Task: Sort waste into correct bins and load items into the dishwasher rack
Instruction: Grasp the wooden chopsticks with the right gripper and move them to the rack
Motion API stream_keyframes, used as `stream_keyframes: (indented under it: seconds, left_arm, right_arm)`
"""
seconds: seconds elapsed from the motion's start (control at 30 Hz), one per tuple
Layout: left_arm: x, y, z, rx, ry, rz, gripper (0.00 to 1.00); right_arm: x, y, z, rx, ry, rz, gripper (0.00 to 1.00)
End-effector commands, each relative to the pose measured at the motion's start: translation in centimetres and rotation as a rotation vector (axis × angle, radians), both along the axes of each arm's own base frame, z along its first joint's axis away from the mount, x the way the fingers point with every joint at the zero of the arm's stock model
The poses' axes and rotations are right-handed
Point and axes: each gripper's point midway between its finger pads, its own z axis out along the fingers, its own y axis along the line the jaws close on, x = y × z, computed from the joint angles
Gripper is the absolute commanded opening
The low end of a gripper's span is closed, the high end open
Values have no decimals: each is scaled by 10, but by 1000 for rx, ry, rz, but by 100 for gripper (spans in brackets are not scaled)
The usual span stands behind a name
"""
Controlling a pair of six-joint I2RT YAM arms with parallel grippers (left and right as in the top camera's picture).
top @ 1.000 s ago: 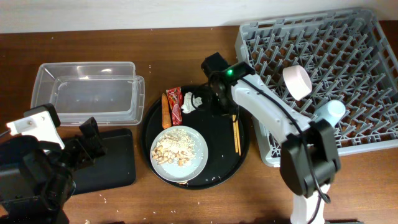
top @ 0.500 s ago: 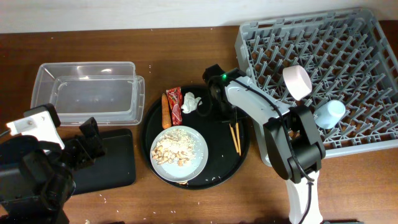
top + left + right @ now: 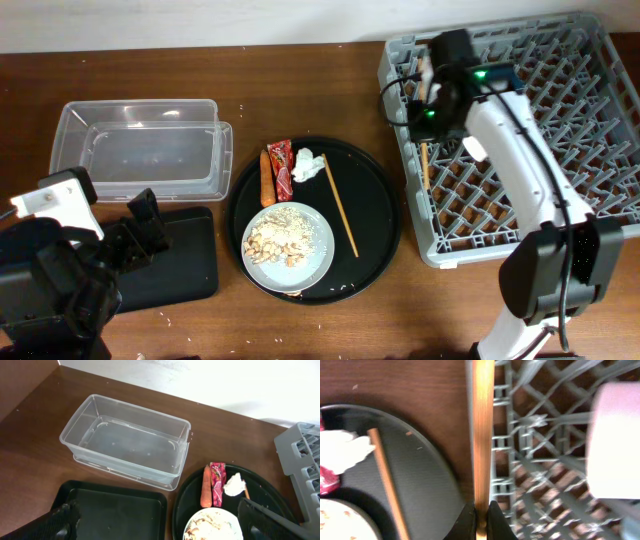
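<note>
My right gripper [image 3: 428, 108] is shut on one wooden chopstick [image 3: 424, 165] and holds it over the left edge of the grey dishwasher rack [image 3: 560, 120]. In the right wrist view the jaws [image 3: 481, 515] pinch this chopstick [image 3: 482, 435]. The other chopstick [image 3: 340, 205] lies diagonally on the round black tray [image 3: 385, 235]. The carrot [image 3: 266, 177], red wrapper [image 3: 282, 170] and tissue [image 3: 308, 165] lie beside the plate [image 3: 318, 262] of beige scraps [image 3: 280, 240]. The white bowl [image 3: 615, 440] stands in the rack. The cup is hidden. My left gripper [image 3: 160, 530] is open above the flat black tray [image 3: 115, 510].
The clear tub [image 3: 140, 148] stands at the back left, behind the flat black tray [image 3: 185, 255]. The right arm stretches over the middle of the rack. Bare brown table lies between the round tray and the rack.
My right gripper has lifted one chopstick from the round tray and carried it up and right to the rack's left edge. The other chopstick has shifted left and lies diagonal. The left arm is still.
</note>
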Motion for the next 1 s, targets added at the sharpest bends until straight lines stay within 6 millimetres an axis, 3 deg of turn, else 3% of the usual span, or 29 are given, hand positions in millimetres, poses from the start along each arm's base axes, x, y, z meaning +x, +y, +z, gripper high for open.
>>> stream_keyframes:
  seconds: [0.0,0.1,0.13,0.17,0.23,0.3,0.33,0.37,0.43,0.5,0.6,0.67,0.77,0.83,0.9,0.97]
  left_arm:
    - [-1,2,3,-3,-10,18,99]
    - [-1,2,3,-3,-10,18,99]
    - [-1,2,3,-3,-10,18,99]
    - [-1,2,3,-3,-10,18,99]
    - [-1,2,3,-3,-10,18,99]
    - [-1,2,3,-3,-10,18,99]
    - [-1,2,3,-4,-10,18,99]
    - [-1,2,3,-3,-10,18,99]
    - [-1,2,3,-3,-10,18,99]
    - [-1,2,3,-3,-10,18,99]
    - [-1,2,3,-4,-10,18,99]
    - [-1,2,3,-3,-10,18,99]
    - [-1,2,3,-4,-10,18,99]
    - [-1,2,3,-3,-10,18,99]
    - [-1,2,3,-3,-10,18,99]
    - [-1,2,3,-4,-10,18,99]
  right_arm:
    - [3,-10,-3,-51,-7,89,4]
    - [6,-16,-24,-94,39,80,4]
    - [3,-12,-30,-73,62,89,25]
    - [0,-3,-25,-51,57,97,38]
    - [-1,5,-8,-47,15,97,41]
    - [-15,44,17,22,-26,165,41]
    - [-27,72,15,42,-6,229,41]
    - [-35,91,8,39,17,271,40]
    - [-55,133,-29,5,98,374,40]
    - [-71,162,-90,-45,223,357,36]
    - [-80,164,-136,-67,334,313,30]
    - [-86,163,-156,-82,384,314,25]
    - [-90,162,-172,-88,419,312,4]
    - [-84,160,-155,-80,403,303,4]
    - [-63,145,-101,-94,298,265,4]
    - [-30,108,-32,-107,137,170,4]
